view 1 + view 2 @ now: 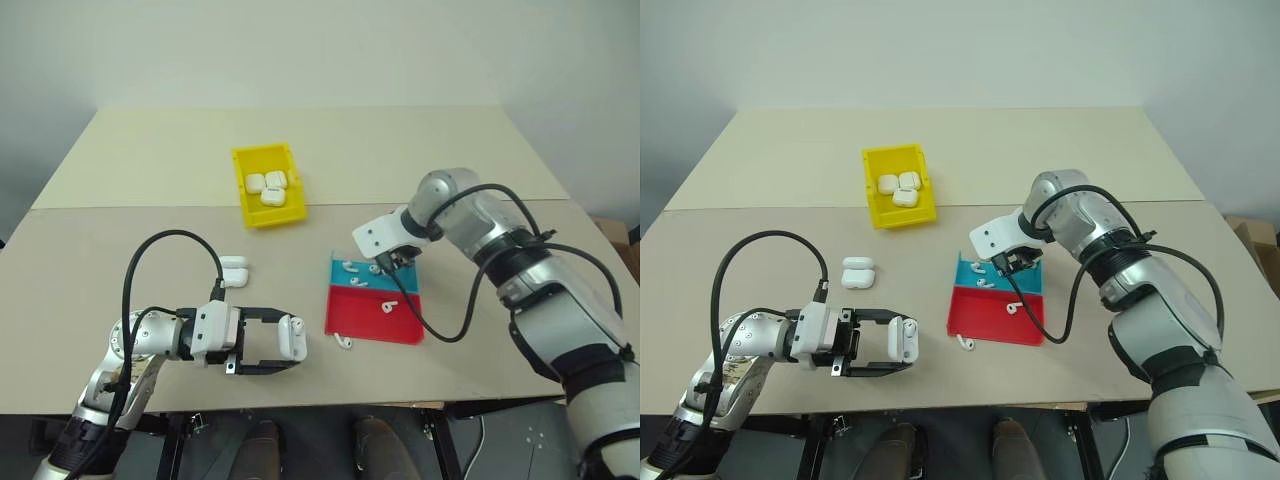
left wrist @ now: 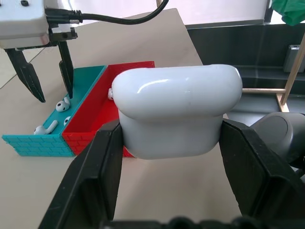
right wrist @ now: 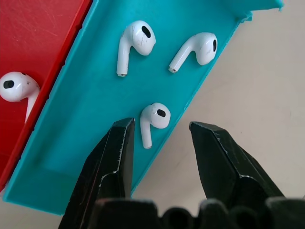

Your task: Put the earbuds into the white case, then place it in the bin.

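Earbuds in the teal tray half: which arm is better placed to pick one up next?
Right. The right gripper hangs open directly over an earbud in the teal tray half, fingers either side. The left gripper is shut on a white case, away from the tray.

Head pair overlooks table (image 1: 150, 150); wrist cameras close, sharing tray (image 3: 95, 143).

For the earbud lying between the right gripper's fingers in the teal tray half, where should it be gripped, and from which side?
Probably across the bulbous head of the earbud, coming straight down from above. It lies flat on the teal tray floor, so only the top is reachable. The thin stem would likely slip, and the right gripper, open, already straddles it.
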Controlling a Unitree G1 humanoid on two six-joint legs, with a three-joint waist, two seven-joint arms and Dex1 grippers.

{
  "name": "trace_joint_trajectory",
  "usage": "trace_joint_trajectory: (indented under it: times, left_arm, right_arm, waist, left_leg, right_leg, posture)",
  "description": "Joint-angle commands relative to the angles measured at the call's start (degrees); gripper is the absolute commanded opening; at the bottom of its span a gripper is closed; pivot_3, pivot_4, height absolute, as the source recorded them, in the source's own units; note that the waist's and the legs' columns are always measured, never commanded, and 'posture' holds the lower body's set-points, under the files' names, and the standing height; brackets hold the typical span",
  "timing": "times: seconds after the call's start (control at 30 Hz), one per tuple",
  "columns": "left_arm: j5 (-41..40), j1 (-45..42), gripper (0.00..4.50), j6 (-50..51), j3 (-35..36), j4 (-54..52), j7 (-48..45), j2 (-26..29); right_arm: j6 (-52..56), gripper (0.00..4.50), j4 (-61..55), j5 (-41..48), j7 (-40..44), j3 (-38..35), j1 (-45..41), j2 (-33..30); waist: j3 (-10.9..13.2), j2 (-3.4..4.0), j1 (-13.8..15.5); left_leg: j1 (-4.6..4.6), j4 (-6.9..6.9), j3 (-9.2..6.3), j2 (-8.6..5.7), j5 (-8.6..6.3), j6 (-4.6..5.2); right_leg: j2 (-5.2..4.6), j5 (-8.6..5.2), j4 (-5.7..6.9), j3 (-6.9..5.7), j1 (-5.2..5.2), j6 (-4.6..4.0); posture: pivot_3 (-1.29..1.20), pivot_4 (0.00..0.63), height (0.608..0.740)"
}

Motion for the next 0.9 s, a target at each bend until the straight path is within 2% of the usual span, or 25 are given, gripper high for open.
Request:
trace_joint_trajectory:
  times: [0.03, 0.37, 0.9]
  left_arm:
    - [-0.2, 0.7, 2.75, -1.2, 0.3, -2.7, 0.8, 0.2]
    - [0.0, 2.5, 2.75, -1.5, 0.7, -3.9, 1.5, 0.6]
    - [0.3, 1.0, 2.75, -1.8, 0.5, -2.3, 1.2, 0.5]
  right_arm:
    - [-4.0, 2.26, 3.0, -1.1, 0.4, -1.1, -2.3, 1.1]
    - [-7.8, 2.26, 8.2, -3.8, -0.7, -1.4, -2.9, 3.0]
    - [-9.6, 2.26, 8.9, -5.4, -1.9, -2.2, -2.2, 3.2]
  waist:
    - [0.0, 0.0, 0.0]
    - [0.0, 0.01, 0.1]
    - [0.0, 0.03, 0.1]
  left_leg:
    - [0.0, 0.0, 0.0, 0.0, 0.0, 0.0]
    - [-0.01, 0.0, 0.01, -0.01, 0.0, 0.0]
    - [0.04, 0.01, 0.01, -0.01, 0.0, 0.0]
  right_leg:
    - [0.0, 0.0, 0.0, 0.0, 0.0, 0.0]
    - [-0.01, 0.01, 0.0, 0.0, 0.0, 0.0]
    - [0.0, 0.01, 0.03, 0.0, 0.03, -0.01]
  posture:
    - [0.0, 0.15, 0.74]
    - [0.0, 0.15, 0.74]
    - [0.0, 0.15, 0.74]
